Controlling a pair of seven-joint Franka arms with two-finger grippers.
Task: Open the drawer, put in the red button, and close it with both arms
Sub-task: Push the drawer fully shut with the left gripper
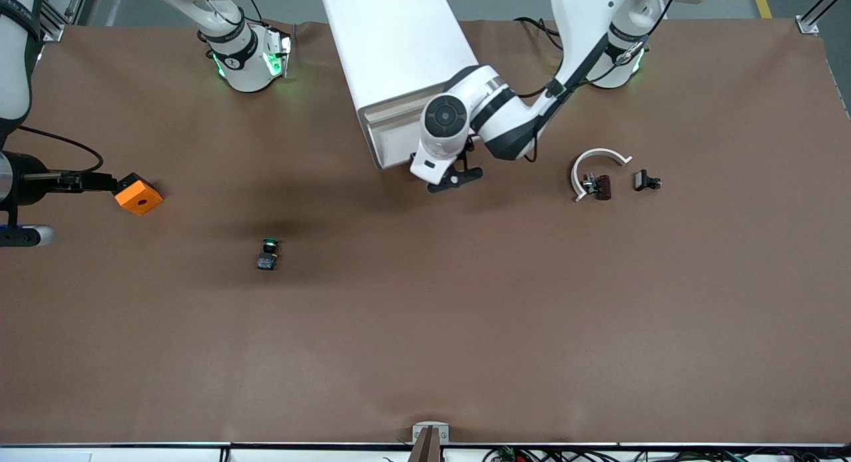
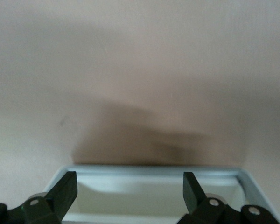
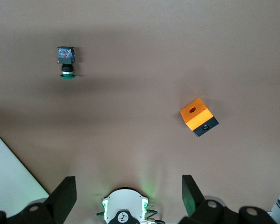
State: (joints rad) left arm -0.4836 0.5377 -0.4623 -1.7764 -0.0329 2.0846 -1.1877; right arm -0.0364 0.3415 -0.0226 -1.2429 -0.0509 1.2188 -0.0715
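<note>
The white cabinet stands between the two arm bases. Its topmost drawer is pulled out a little and shows its white tray. My left gripper hangs open and empty just above the drawer's front rim; its fingers straddle nothing in the left wrist view. No red button shows clearly; the visible part of the tray holds nothing. My right gripper is open and empty, high above the right arm's end of the table; its wrist and fingers show in the front view.
A green-capped button lies nearer the front camera than the cabinet, also in the right wrist view. An orange box sits toward the right arm's end. A white arc, a small grey and dark red-brown piece and a black part lie toward the left arm's end.
</note>
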